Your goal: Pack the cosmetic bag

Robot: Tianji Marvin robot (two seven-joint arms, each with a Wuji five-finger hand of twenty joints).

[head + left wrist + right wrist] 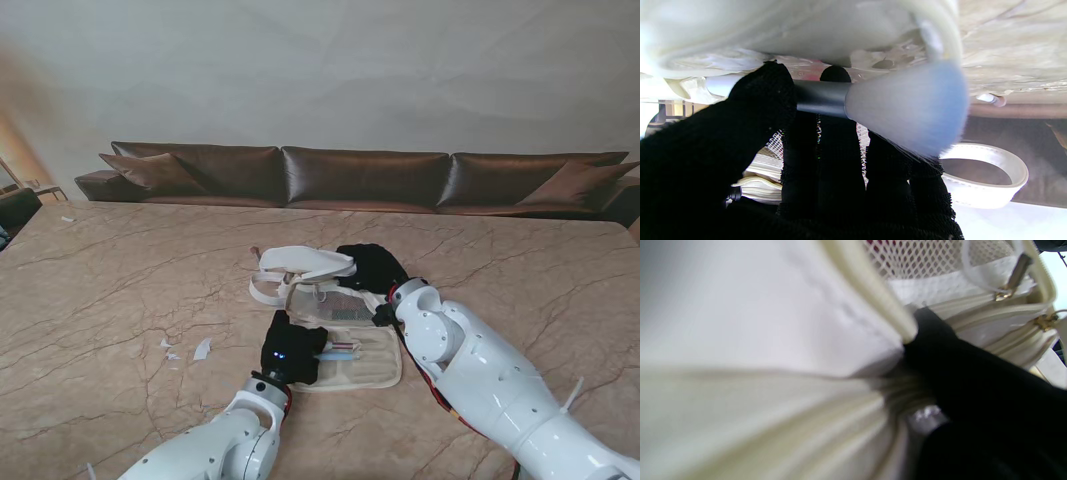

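Two glossy white robot arms reach in from the near corners, each ending in a black-gloved five-finger hand. The left hand (293, 352) lies low, palm down, its fingers (826, 173) and thumb pinched around a grey-handled, soft-bristled makeup brush (907, 106). The right hand (372, 268), farther out past a bent wrist, has its fingers (960, 353) closed on the edge of a cream fabric cosmetics bag (345, 345).

You are looking at what seems to be a living room or lounge. A long brown leather sofa (365, 178) with loose cushions (150, 170) runs along the plain pale wall (320, 70), on the far side of a wide marble-patterned table (110, 280). Left of the sofa, a small side table (45, 190) is barely visible.
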